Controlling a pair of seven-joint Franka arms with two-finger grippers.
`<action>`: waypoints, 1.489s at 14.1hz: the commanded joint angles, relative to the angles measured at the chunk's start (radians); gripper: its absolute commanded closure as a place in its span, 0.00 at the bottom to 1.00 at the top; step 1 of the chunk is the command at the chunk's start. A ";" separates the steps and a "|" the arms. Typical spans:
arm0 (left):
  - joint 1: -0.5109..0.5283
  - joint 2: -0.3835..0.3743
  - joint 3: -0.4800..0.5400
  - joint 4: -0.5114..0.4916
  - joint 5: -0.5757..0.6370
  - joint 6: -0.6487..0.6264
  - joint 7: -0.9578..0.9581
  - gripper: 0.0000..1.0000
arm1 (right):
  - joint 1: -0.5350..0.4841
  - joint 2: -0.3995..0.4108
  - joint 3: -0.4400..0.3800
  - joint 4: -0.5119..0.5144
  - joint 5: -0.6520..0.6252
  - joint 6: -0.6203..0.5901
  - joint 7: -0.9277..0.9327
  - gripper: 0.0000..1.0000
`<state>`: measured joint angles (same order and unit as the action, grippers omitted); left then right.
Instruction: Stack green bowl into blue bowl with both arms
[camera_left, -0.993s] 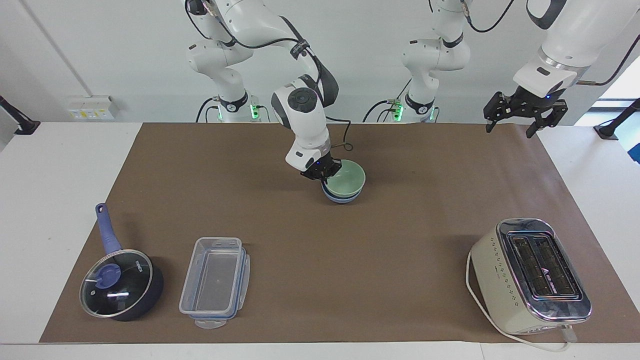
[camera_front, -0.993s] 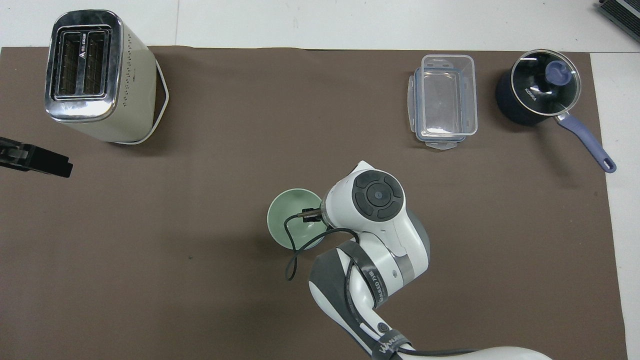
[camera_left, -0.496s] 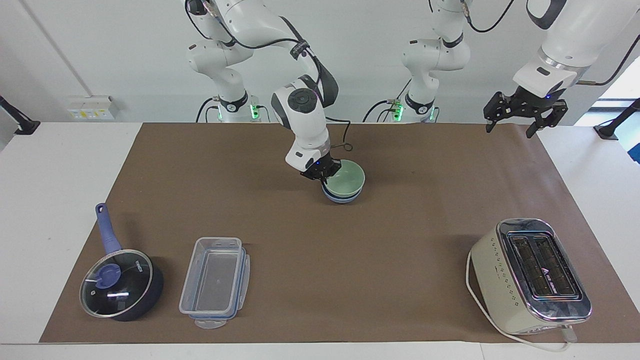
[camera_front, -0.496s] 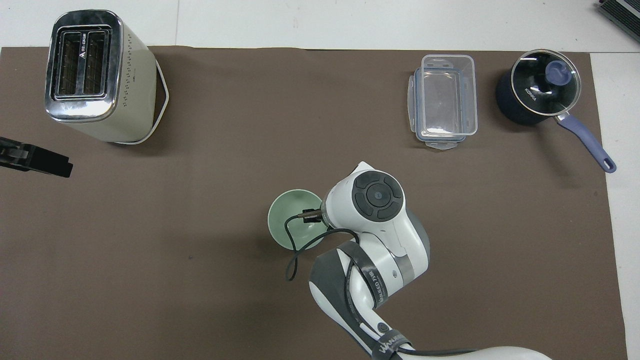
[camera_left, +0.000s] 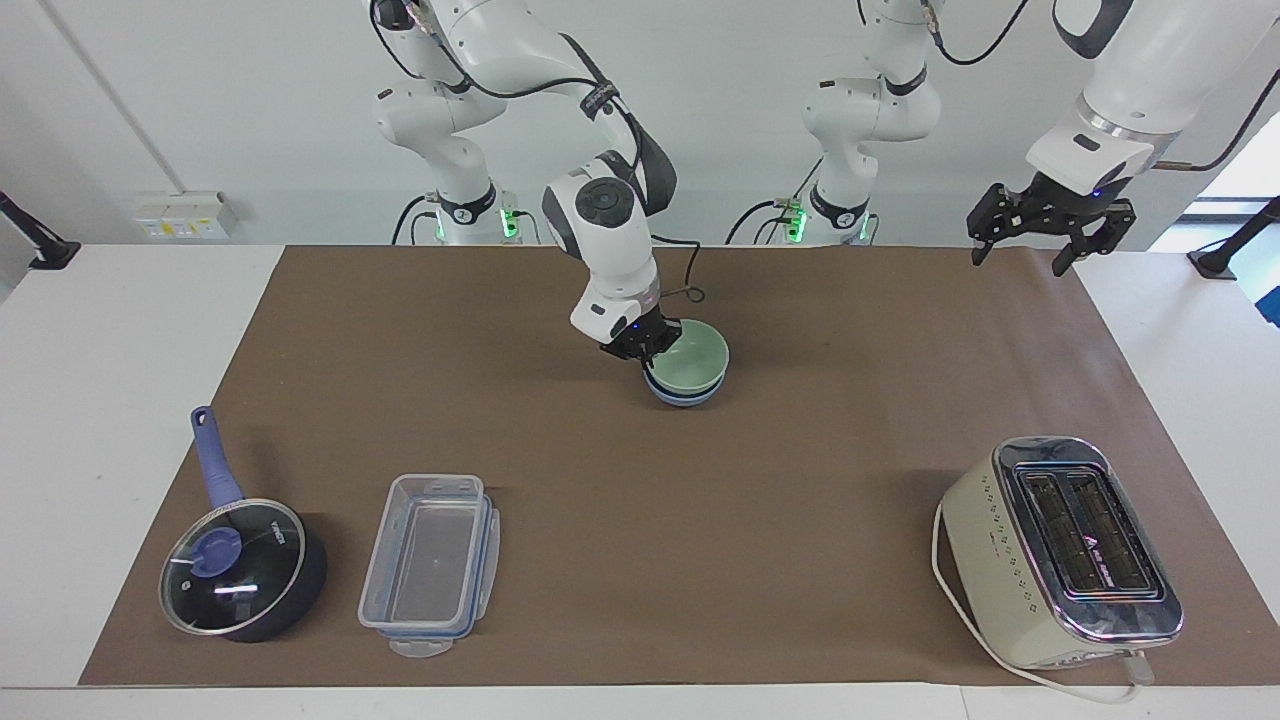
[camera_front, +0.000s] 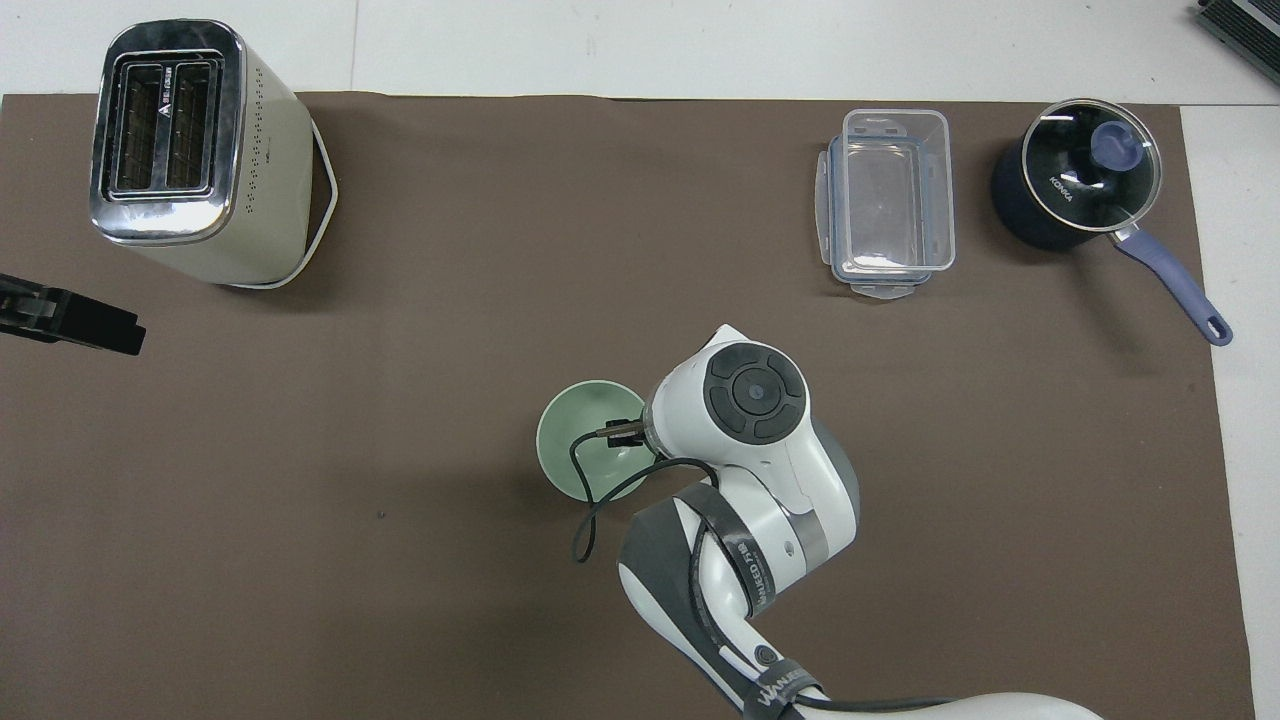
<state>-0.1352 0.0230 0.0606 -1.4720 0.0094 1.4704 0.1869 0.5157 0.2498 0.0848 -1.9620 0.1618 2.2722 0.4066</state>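
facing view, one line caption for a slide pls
Right end effector pinches the green bowl nested in the blue bowl; left end effector waits open above the table corner.

mint green bowl (camera_left: 693, 357) nested in blue bowl (camera_left: 683, 396)

High facing camera, steep overhead camera, both sharing the brown mat (camera_left: 800, 520).

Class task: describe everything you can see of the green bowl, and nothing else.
The green bowl is small, round, pale mint green, matte and plain, with nothing in it. It sits upright, nested in the blue bowl, whose rim shows just beneath it, mid-table on the brown mat and nearer the robots than the toaster. The right gripper is shut on its rim at the right arm's side. The left gripper is well away.
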 joint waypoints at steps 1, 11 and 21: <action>0.014 -0.023 -0.008 -0.022 0.004 -0.005 -0.007 0.00 | -0.003 -0.006 0.004 -0.009 -0.024 0.020 0.028 0.98; 0.014 -0.023 -0.008 -0.022 0.004 -0.005 -0.007 0.00 | -0.005 -0.036 0.001 -0.005 -0.024 -0.022 0.029 0.39; 0.014 -0.023 -0.008 -0.022 0.004 -0.005 -0.007 0.00 | -0.253 -0.224 -0.008 0.066 -0.149 -0.183 0.028 0.00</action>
<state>-0.1352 0.0230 0.0606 -1.4720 0.0094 1.4704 0.1869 0.3036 0.0658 0.0664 -1.9116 0.0515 2.1360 0.4081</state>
